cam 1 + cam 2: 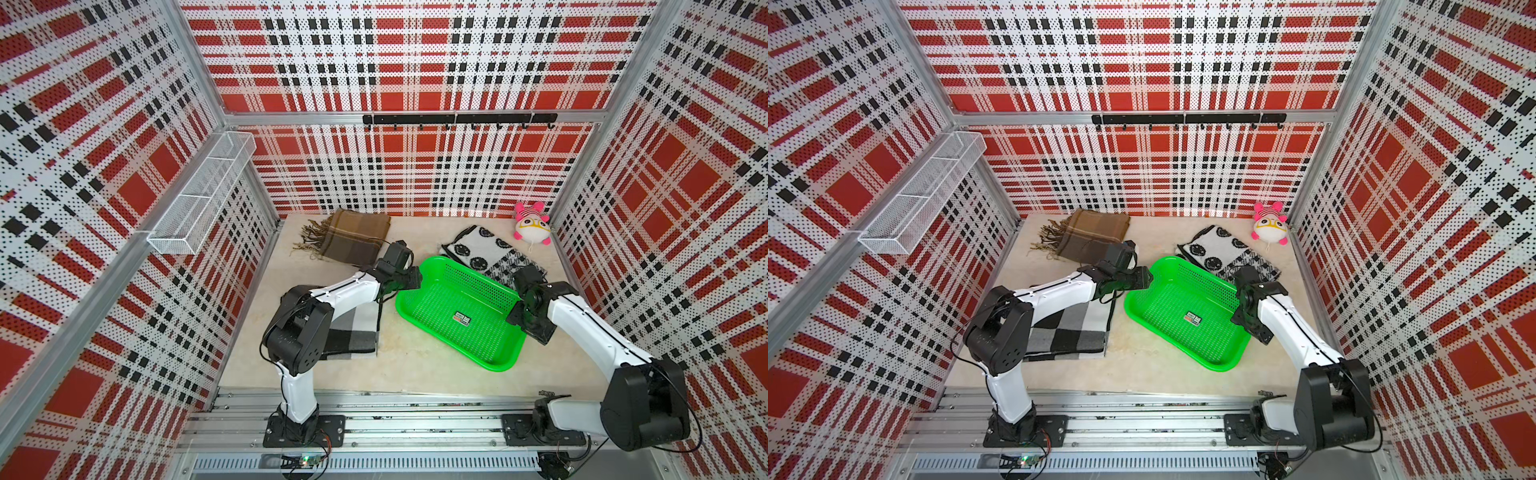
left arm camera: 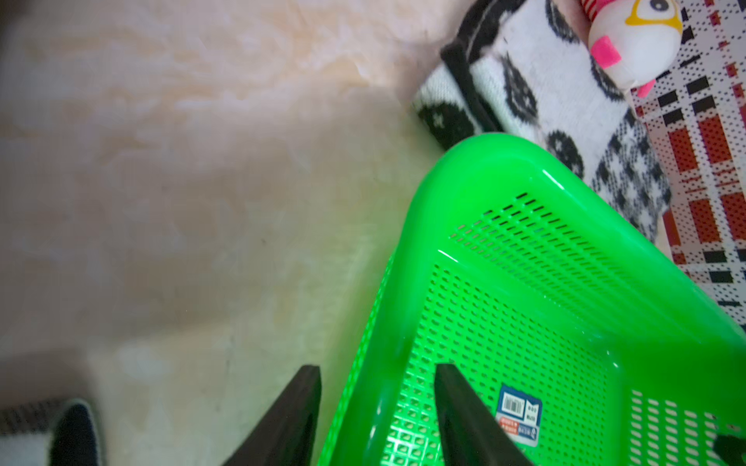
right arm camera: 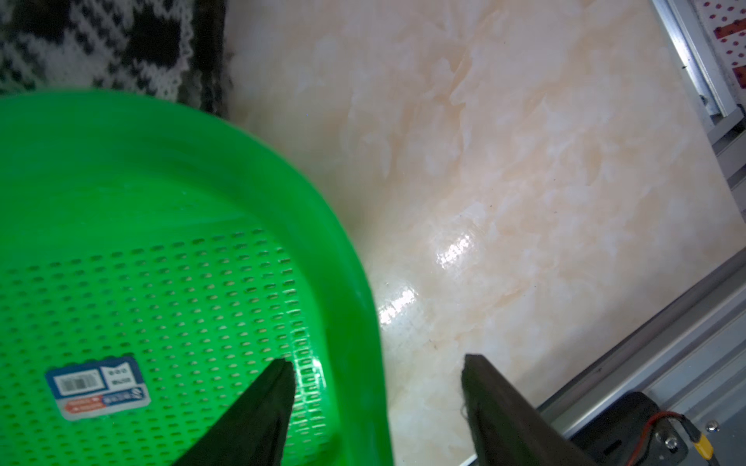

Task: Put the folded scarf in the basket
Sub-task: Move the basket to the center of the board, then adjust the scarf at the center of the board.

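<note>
The green basket (image 1: 478,332) sits tilted near the middle of the marble-patterned counter (image 1: 415,370), and it holds nothing but the small sticker (image 1: 462,320) on its perforated floor. The left claw (image 2: 377,368) is at the basket's left end with its jaws apart, astride the rim: in the left wrist view one finger hangs over the bare counter and the other is inside, just beside the sticker. The right claw (image 3: 377,361) is at the opposite end, its jaws spread wider and likewise straddling the rim without pinching it, one finger over the holed floor and one outside. Neither claw holds any cloth. All three folded scarves lie on the counter outside the basket (which one the task means cannot be told): a grey checked scarf (image 1: 1067,332) left of the basket, partly under the left arm; a brown fringed scarf (image 1: 357,241) at the far left by the back wall; and a black-and-white patterned scarf (image 1: 482,249) just behind the basket, its near edge hidden by the rim. A pink-and-white plush toy (image 1: 532,226) sits in the far right corner.
</note>
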